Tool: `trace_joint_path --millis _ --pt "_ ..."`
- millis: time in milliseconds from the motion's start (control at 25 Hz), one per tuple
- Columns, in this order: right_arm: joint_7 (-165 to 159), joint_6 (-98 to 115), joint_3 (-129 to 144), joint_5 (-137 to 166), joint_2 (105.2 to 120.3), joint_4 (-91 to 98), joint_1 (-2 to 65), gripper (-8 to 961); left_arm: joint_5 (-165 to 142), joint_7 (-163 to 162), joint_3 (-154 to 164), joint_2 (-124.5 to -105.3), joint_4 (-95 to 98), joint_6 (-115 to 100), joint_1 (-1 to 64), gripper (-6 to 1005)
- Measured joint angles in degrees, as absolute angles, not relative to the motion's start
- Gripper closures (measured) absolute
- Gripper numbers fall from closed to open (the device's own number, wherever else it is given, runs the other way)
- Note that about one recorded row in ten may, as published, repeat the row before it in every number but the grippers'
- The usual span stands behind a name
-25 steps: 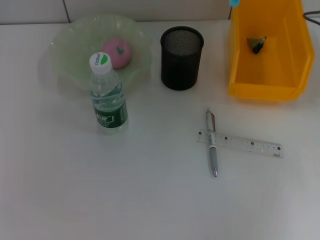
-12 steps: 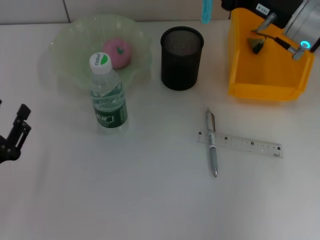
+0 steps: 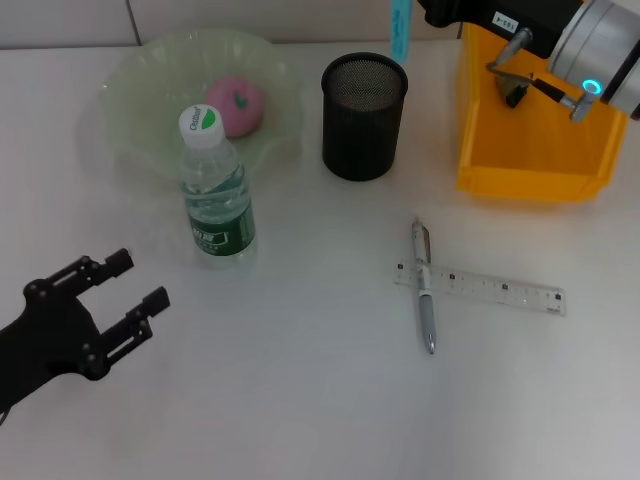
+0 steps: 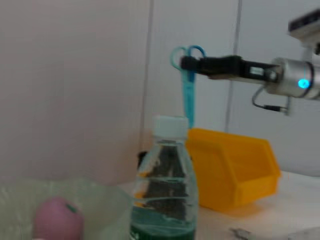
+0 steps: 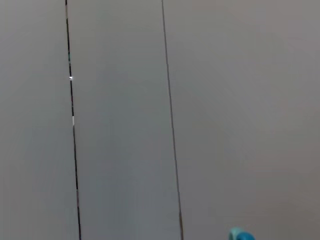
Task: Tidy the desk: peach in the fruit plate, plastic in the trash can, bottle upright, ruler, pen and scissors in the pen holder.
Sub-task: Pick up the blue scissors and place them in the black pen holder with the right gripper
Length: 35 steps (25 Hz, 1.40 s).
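- Your right gripper (image 4: pixel 187 62) was clamped on the scissors (image 3: pixel 399 28), hanging blades-down at the far edge, just right of and above the pen holder (image 3: pixel 364 115).
- Risk: you released off-centre, and the blades clipped the holder's rim and tipped it or dropped outside.
- Left gripper (image 3: pixel 125 285) sat near-left, fingers spread, holding nothing.
- Pen (image 3: pixel 425 290) lay across the ruler (image 3: pixel 485 287), right of centre.
- Bottle (image 3: pixel 214 190) stood upright by the fruit plate (image 3: pixel 140 120) with the peach (image 3: pixel 236 104); the trash can (image 3: pixel 530 165) stood far right.
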<state>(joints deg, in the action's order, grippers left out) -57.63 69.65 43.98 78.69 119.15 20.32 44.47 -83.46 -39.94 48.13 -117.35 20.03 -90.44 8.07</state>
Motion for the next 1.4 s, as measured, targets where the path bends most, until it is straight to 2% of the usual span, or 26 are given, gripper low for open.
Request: trace_joint_path --millis 560,1400 --pt "-57.72 60.77 44.44 78.71 119.58 15.44 48.05 820 -91.87 -46.40 48.22 -117.73 24.87 -90.59 9.20 402" --pt "-55.54 57.53 45.52 78.39 119.80 12.02 48.51 794 -95.22 -46.63 48.42 -117.96 24.56 -90.98 9.76 403"
